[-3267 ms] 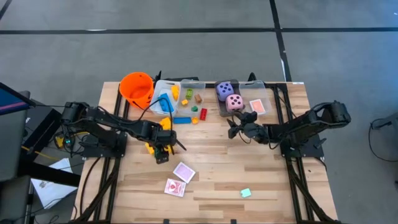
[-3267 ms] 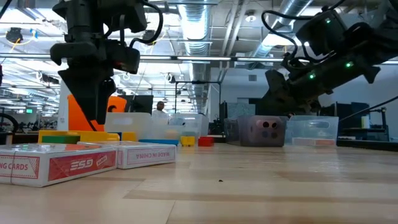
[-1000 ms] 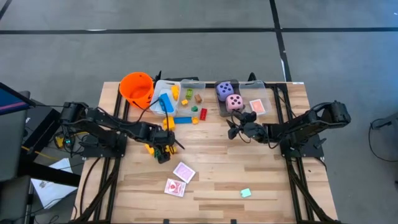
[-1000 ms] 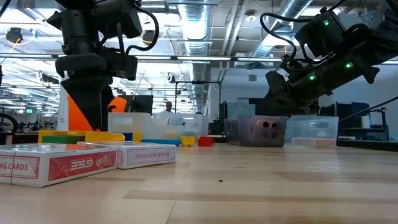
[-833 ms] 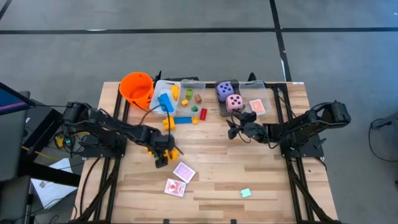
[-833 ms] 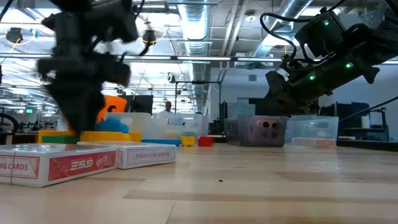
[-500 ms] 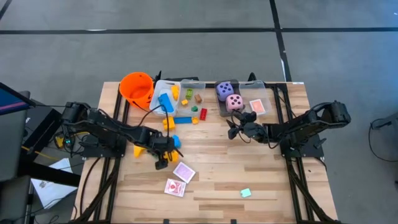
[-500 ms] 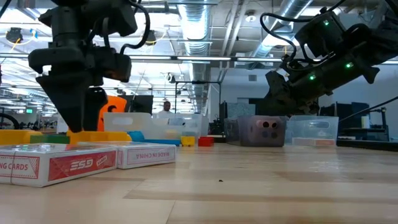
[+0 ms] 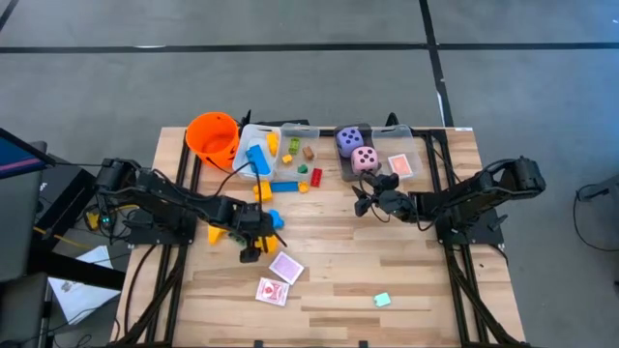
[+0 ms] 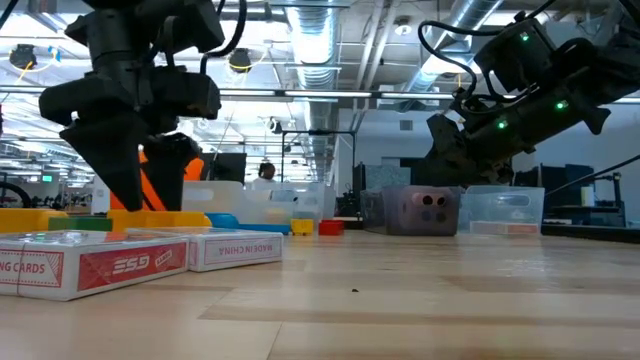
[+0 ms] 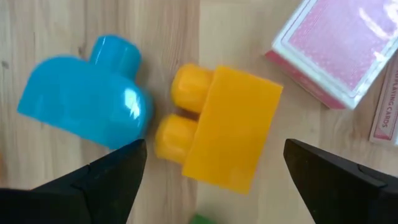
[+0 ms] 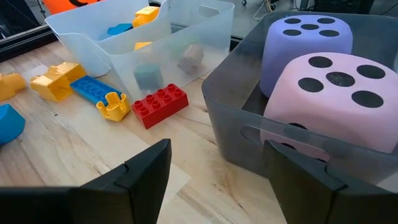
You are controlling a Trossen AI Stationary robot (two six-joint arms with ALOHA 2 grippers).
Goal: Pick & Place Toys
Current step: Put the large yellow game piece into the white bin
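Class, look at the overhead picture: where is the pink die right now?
The pink die sits in the dark grey bin at the table's far edge, right of centre, beside the purple die and just beyond the right gripper.

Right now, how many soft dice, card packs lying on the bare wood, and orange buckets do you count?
Soft dice: 2, the purple die and the pink die
Card packs on bare wood: 2
Orange bucket: 1
Total: 5
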